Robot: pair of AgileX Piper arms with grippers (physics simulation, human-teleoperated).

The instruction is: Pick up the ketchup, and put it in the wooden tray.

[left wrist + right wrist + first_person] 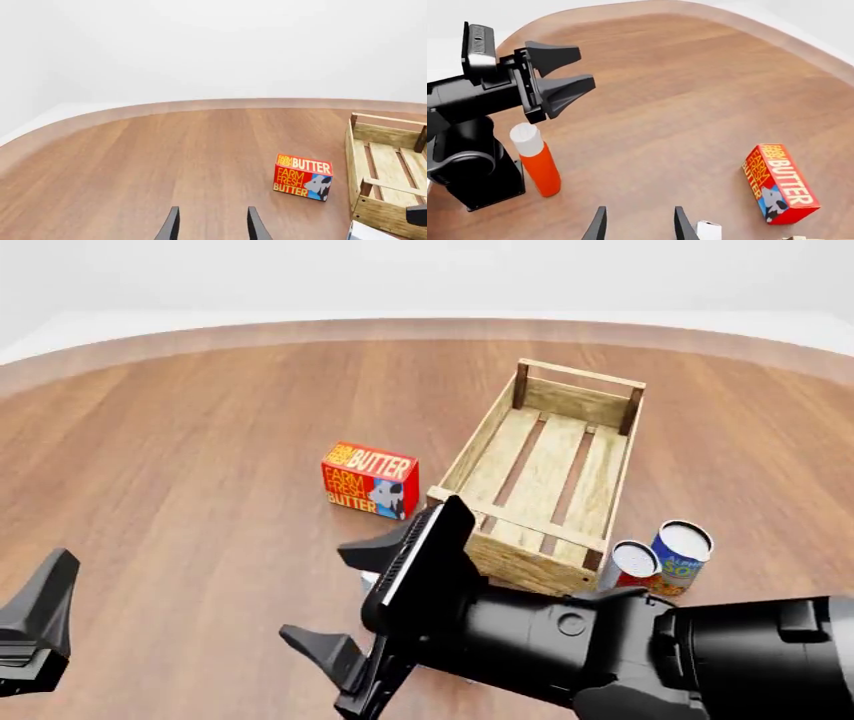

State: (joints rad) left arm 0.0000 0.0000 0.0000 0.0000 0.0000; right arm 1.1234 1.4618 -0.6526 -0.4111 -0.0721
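Not yet started: ketchup [538, 167] upright on surface [200, 420], ungrasped; wooden tray [497, 558] unfilled; both pincers [558, 82] [636, 225] open, empty.

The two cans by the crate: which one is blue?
The taller can, farther from the arms and to the right, is blue with a white top. The shorter can beside it is red. Both stand outside the crate.

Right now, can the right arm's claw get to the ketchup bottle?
Probably yes. The right claw is open and empty, and bare table lies between it and the upright ketchup bottle. The left claw hovers nearby, so it could crowd the grab.
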